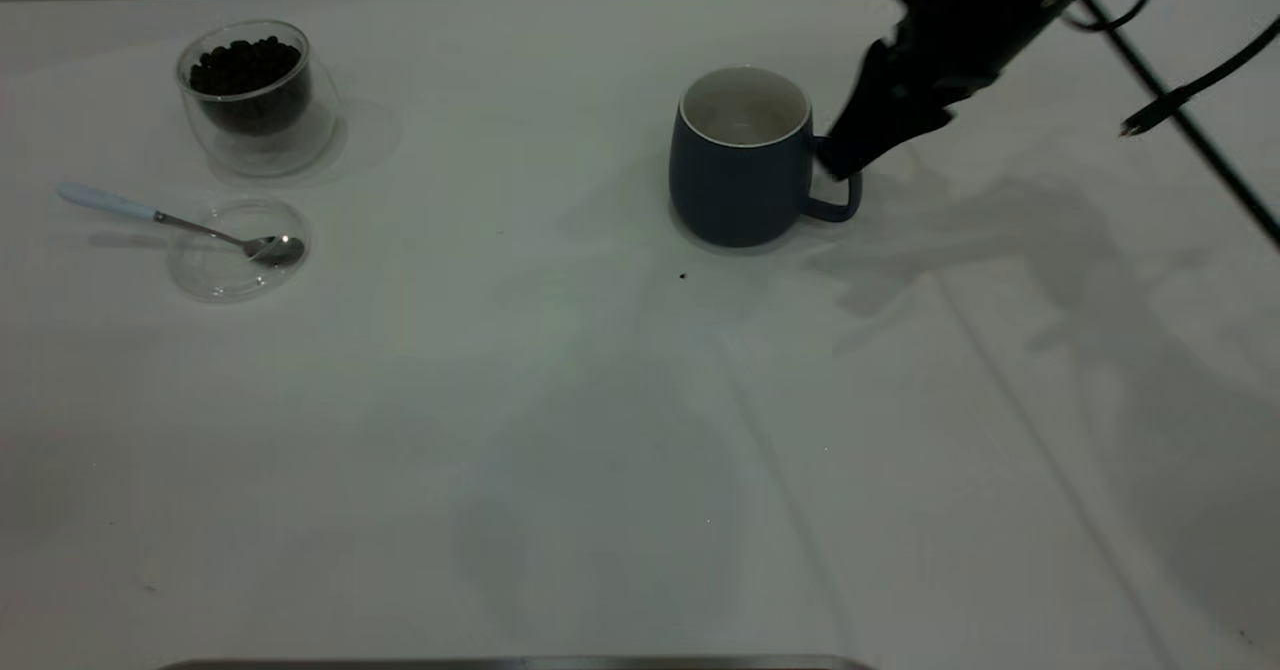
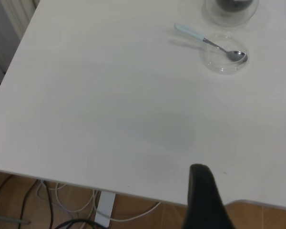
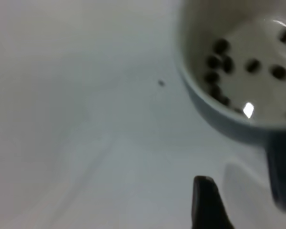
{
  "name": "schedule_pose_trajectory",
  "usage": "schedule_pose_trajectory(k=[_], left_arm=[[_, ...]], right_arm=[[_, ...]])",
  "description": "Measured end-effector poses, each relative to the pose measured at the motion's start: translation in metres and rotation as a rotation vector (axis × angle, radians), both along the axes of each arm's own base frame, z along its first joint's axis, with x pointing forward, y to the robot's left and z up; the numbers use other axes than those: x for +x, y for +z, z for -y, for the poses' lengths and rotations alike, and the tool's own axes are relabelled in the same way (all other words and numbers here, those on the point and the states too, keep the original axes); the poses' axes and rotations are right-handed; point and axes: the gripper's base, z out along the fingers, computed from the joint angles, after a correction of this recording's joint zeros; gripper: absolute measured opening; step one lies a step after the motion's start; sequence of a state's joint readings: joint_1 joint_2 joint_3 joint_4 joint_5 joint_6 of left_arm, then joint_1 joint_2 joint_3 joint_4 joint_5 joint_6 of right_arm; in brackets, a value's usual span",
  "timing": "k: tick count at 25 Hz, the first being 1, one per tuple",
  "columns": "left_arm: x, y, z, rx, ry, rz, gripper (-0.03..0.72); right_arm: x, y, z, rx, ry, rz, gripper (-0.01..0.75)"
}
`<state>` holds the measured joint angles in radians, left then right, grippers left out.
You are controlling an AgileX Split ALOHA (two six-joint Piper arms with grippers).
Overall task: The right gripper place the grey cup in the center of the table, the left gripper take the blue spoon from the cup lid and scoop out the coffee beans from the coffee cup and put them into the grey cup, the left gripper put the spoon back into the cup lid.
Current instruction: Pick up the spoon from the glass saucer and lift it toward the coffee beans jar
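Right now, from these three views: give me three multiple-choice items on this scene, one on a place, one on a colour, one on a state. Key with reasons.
1. Where does the bowl of the blue spoon rest?
A. in the cup lid
B. in the coffee cup
C. in the grey cup

2. What colour is the inside of the grey cup?
A. black
B. white
C. red

3. What does the grey cup hold?
A. nothing at all
B. a few coffee beans
C. the spoon

Key:
1 A, the spoon's bowl lies in the clear lid, with its handle sticking out over the table.
2 B, the exterior view shows a white inner wall and rim.
3 B, the right wrist view shows several dark beans scattered on its bottom.

The right gripper is at the mug's handle; the left gripper is near the table's edge, far from the spoon.
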<state>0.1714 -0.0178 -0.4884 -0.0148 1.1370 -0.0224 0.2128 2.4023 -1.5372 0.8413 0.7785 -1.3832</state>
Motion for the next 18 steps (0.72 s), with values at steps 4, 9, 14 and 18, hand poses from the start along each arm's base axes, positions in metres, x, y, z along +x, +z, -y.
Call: schedule_pose_trajectory(k=[4,9,14,18], left_arm=[[0.0,0.0,0.0,0.001,-0.001,0.001,0.534],[0.0,0.0,0.0,0.001,-0.001,0.001,0.534],[0.0,0.0,0.0,0.001,-0.001,0.001,0.534],[0.0,0.0,0.0,0.001,-0.001,0.001,0.534]], right_arm=[[0.003,-0.01,-0.015,0.005,-0.011,0.074,0.402],[0.005,-0.014,-0.029,0.027,-0.05,0.135,0.402],[0.0,-0.011,-0.058,0.067,-0.016,0.205,0.402],[-0.01,-0.015,-0.085,0.106,0.012,0.224,0.402]])
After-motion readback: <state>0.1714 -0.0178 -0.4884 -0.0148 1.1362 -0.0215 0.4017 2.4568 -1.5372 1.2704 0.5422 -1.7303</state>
